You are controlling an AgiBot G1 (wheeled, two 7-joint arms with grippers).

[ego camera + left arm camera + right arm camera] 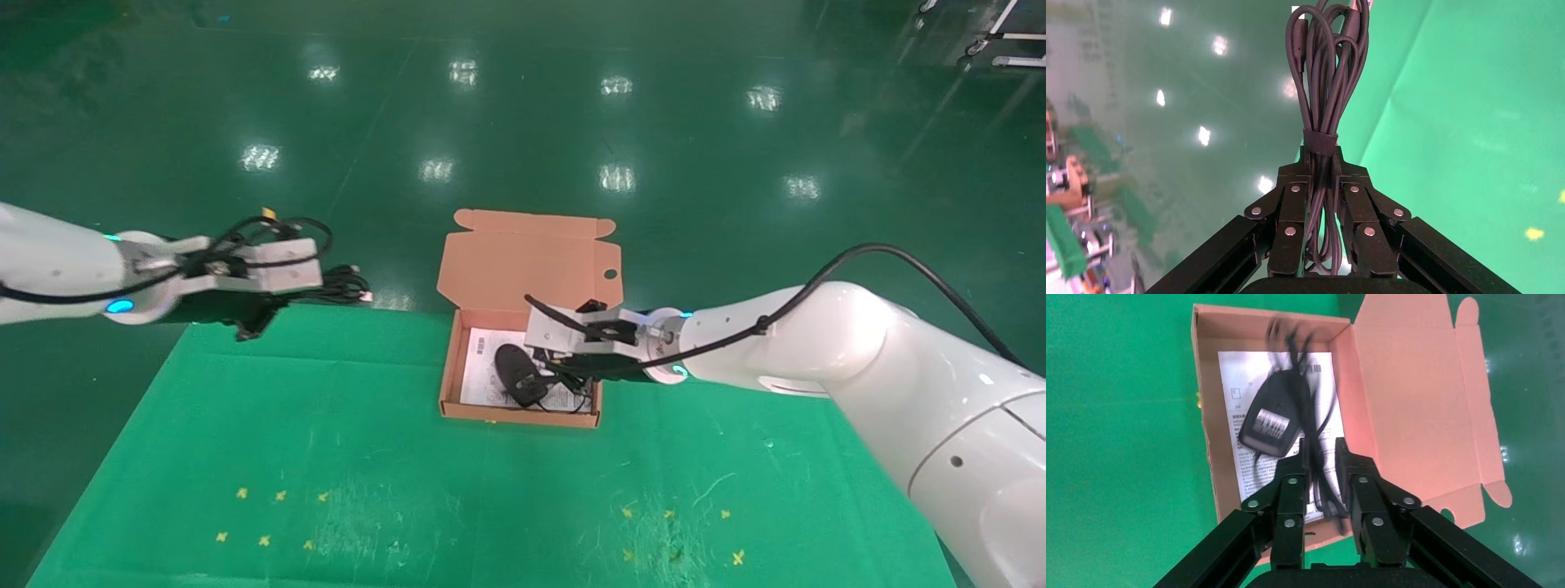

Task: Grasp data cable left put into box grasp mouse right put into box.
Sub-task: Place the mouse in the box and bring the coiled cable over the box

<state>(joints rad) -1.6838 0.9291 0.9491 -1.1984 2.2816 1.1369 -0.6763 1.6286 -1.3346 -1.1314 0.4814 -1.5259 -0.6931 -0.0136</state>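
Observation:
The data cable [343, 286] [1327, 73], a banded black bundle of loops, hangs in the air beyond the table's far-left corner, and my left gripper [315, 282] [1319, 156] is shut on it just below the band. The black mouse [519, 374] [1271, 419] lies on the white sheet inside the open cardboard box [523, 416] [1205, 416]. My right gripper [546, 367] [1321, 450] hovers over the box's right half, beside the mouse. Its jaws stand slightly apart, with strands of the mouse's cord [1315, 410] running loosely between them.
The box's lid [531, 261] [1413, 404] stands open at the far side. The green table cloth [327, 425] carries small yellow marks [270, 514] near the front left and front right. Shiny green floor lies beyond the table's far edge.

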